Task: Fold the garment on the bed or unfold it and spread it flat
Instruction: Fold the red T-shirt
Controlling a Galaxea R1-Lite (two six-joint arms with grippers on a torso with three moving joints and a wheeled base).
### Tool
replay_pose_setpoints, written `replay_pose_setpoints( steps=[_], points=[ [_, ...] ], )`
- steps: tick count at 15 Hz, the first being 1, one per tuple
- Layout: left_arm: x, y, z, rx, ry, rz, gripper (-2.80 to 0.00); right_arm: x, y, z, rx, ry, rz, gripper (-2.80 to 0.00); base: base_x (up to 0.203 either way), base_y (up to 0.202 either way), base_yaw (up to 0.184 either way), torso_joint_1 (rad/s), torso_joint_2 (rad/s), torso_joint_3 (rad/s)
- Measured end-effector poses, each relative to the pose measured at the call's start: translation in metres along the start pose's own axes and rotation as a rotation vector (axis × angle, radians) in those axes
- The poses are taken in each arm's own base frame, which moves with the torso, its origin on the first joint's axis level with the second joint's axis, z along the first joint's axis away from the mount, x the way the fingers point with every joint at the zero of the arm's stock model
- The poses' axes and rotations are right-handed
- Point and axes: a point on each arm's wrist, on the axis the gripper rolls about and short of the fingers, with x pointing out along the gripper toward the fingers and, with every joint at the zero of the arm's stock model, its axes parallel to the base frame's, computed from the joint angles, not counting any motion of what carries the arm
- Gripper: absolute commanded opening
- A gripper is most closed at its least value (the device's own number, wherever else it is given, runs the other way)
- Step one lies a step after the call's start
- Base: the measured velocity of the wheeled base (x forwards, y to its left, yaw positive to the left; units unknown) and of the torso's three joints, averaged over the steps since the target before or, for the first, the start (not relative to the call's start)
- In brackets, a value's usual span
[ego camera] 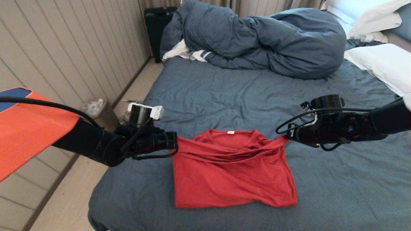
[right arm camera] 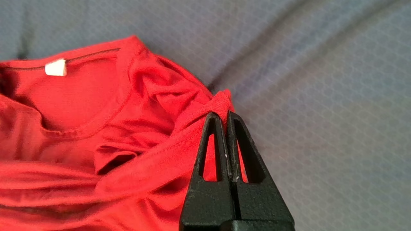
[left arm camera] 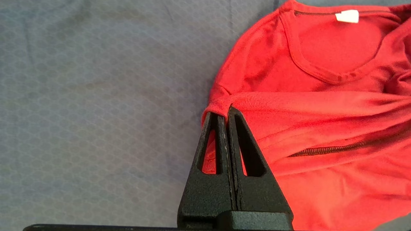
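Note:
The garment, a red T-shirt with a white neck tag, lies on the near part of the bed, collar toward the far side; no lettering shows. A band of red cloth is stretched across it below the collar, between both grippers. My left gripper is shut on the band's left end, seen as a pinched hem by the left gripper in its wrist view. My right gripper is shut on the right end, a bunched red edge at the right gripper. The garment is wrinkled around the neckline.
A bunched dark blue-grey duvet with a white striped cloth lies at the far side. White pillows sit at the far right. A waste bin stands on the floor left of the bed, by the panelled wall.

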Motion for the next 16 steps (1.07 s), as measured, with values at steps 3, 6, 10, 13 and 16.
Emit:
replay_pose_setpoints(
  steps=[3, 6, 10, 13, 16],
  points=[
    [0.003, 0.003, 0.002, -0.004, -0.005, 0.004, -2.80, 0.002, 0.001, 0.003, 0.001, -0.010, 0.004, -2.80, 0.000, 0.000, 0.000, 0.000, 0.00, 0.000],
    [0.010, 0.006, 0.000, -0.005, 0.000, 0.013, -2.80, 0.005, 0.001, 0.003, 0.000, -0.007, 0.002, -2.80, 0.000, 0.000, 0.000, 0.000, 0.00, 0.000],
    [0.019, 0.008, -0.002, -0.003, -0.013, 0.013, -2.80, 0.011, 0.001, 0.006, -0.002, -0.010, 0.003, -2.80, 0.000, 0.000, 0.000, 0.000, 0.00, 0.000],
    [0.024, 0.010, -0.001, -0.001, -0.030, 0.012, -2.80, 0.015, 0.002, 0.008, -0.003, -0.014, 0.003, -2.80, 0.000, 0.000, 0.000, 0.000, 0.00, 0.000],
    [0.026, 0.012, -0.002, -0.003, -0.027, 0.017, 0.00, 0.018, 0.001, 0.009, -0.004, -0.021, -0.013, -2.80, 0.000, 0.000, 0.000, 0.000, 0.00, 0.000]
  ],
)
